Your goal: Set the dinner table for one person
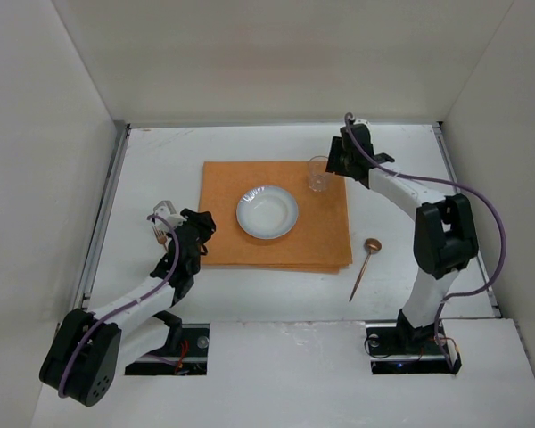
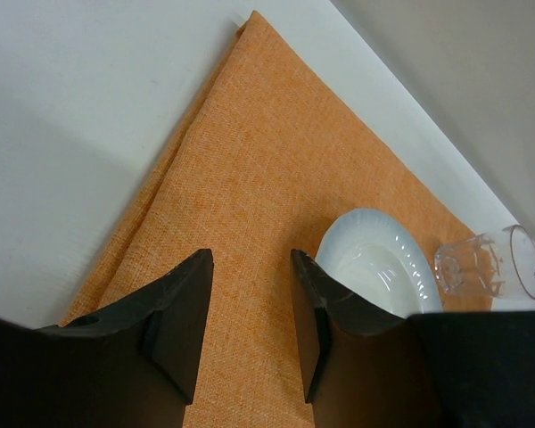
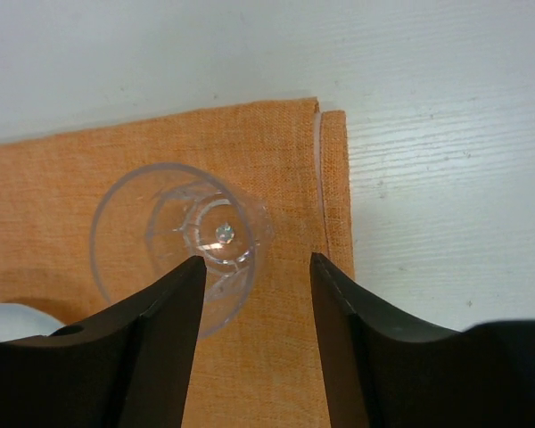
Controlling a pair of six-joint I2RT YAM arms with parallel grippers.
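Tableware is partly laid out on the large flat matte white counter (image 1: 160, 160), which spans the floor under both arms, their bases at its near edge. Toward the counter's left edge, the left tool (image 2: 250, 259) hangs with its jaws spread and nothing between them. It is over the left margin of the orange rectangular cloth placemat (image 1: 236, 183), with bare counter just beside it. At the mat's middle sits a round white ceramic plate (image 1: 267, 212), empty. On the mat's far right corner a small clear drinking glass (image 3: 174, 232) stands upright. The right tool (image 3: 256, 259) is poised over it, jaws apart and gripping nothing. In the right wrist view the glass sits off toward one finger rather than centred in the gap, and I cannot tell whether that finger touches it. Right of the mat, on bare counter toward the right edge, lies a brown long-handled spoon (image 1: 364, 266), its bowl toward the far edge and its handle slanting toward the near edge.

The step in hand looks like the glass, which stands in a sensible place with the tool open at it. The next move probably calls for lifting that tool straight up, clear of the rim, so the glass is not tipped. After that comes the spoon, whose thin handle lies flat and needs a low, square pinch. The counter lies directly beneath both tools, with the mat between and, under the right one, the glass too.
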